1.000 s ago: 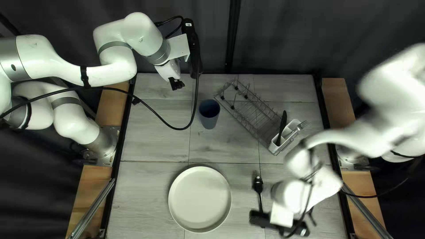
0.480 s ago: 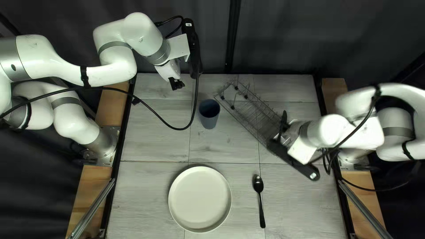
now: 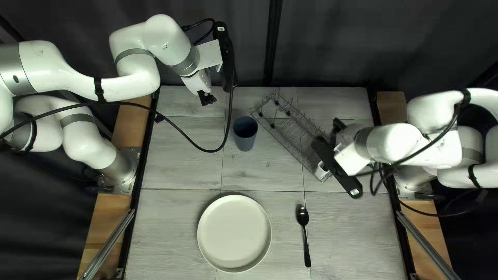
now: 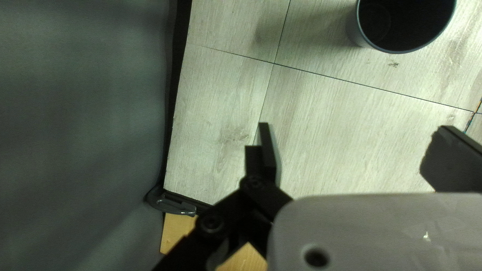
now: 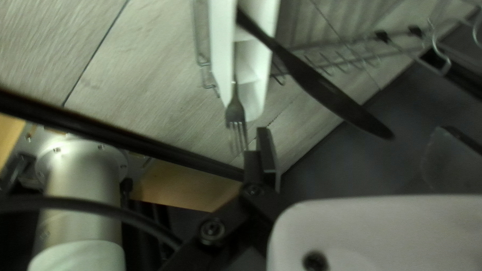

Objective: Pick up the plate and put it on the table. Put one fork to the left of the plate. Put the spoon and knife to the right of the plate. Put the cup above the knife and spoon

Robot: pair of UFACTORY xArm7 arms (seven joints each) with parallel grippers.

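Already, in the top left view, the round cream plate (image 3: 234,233) sits on the tabletop (image 3: 171,166), the glossy black spoon (image 3: 302,215) at its right; the tapered blue-grey cup (image 3: 244,140) stands beside the wire rack (image 3: 290,129), yet to be placed. In the left wrist view, the left end effector (image 4: 354,128) is released above wood-grained boards. In the right wrist view, the right end effector (image 5: 354,129) is released too; the slim dark knife (image 5: 321,90) and metal fork (image 5: 235,110) lean in a smooth white caddy (image 5: 219,45), both left to set out
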